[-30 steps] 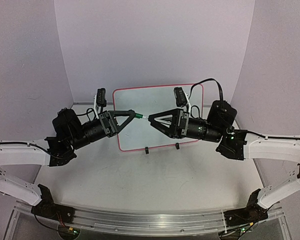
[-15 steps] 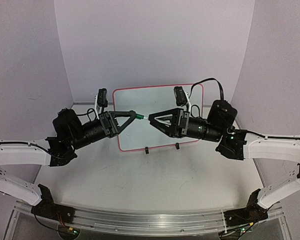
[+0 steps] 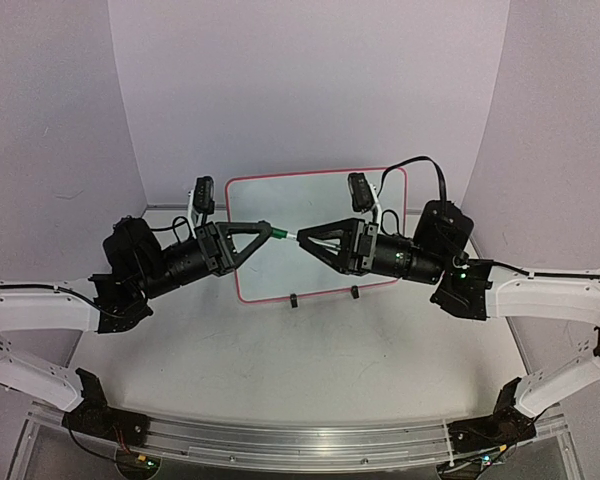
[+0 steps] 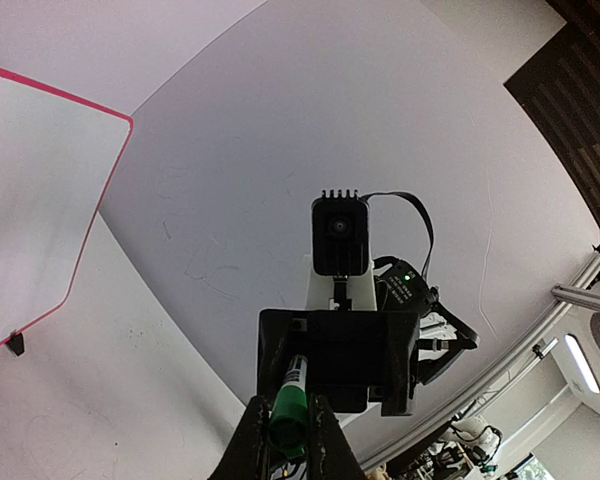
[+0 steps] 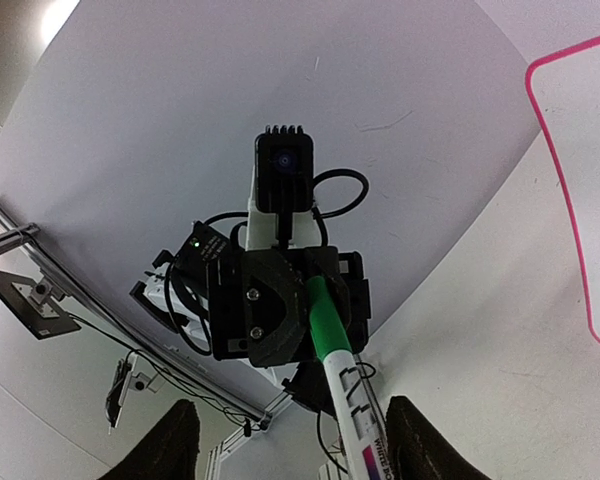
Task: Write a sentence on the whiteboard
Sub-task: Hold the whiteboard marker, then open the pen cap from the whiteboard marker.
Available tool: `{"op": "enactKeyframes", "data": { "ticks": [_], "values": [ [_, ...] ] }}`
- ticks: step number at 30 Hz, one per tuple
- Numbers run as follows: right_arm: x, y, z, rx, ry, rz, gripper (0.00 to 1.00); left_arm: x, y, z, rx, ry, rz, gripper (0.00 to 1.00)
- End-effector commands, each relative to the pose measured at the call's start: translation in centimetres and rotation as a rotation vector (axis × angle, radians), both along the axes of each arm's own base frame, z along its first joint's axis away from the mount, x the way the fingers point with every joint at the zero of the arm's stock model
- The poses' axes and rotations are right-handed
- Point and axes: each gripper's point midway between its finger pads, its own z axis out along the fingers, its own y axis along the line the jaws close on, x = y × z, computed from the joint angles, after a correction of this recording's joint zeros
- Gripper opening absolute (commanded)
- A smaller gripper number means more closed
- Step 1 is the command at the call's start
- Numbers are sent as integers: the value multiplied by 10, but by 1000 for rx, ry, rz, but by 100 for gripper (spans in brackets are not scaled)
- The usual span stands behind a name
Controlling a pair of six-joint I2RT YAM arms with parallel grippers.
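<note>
The whiteboard [image 3: 325, 205] stands upright at the back middle, white with a red-pink rim, and its surface looks blank. A marker [image 3: 286, 235] with a white body and green cap [image 4: 288, 403] hangs in the air in front of it. My left gripper [image 3: 268, 231] is shut on the cap [image 5: 325, 310]. My right gripper [image 3: 302, 238] faces it from the right. Its fingers [image 5: 178, 445] stand wide apart on both sides of the white body [image 5: 352, 425] without touching it. The board's edge also shows in the left wrist view [image 4: 40, 190] and the right wrist view [image 5: 585, 150].
Two small black clip feet [image 3: 293, 300] hold the board on the white table [image 3: 300, 370]. Curved pale walls [image 3: 300, 80] close in the back and sides. A metal rail [image 3: 280, 445] with both arm bases runs along the near edge.
</note>
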Motion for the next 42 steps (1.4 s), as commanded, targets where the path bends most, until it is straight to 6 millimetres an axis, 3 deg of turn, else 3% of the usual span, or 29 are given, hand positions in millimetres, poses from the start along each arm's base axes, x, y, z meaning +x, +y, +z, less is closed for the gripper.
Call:
{"op": "enactKeyframes", "data": {
  "ticks": [1,23,34,42],
  "values": [
    [-1,-2,30,76,-52,-10,52,-2,3,1,1,1,-1,0],
    [9,-9,21,68,-31,-87,0,-2,1,-2,2,17,-6,0],
    [13,-22,3,52,-8,-155,0,16,27,19,-76,14,158,0],
    [11,-34,-10,37,7,-176,0,50,73,27,-104,69,334,0]
  ]
}}
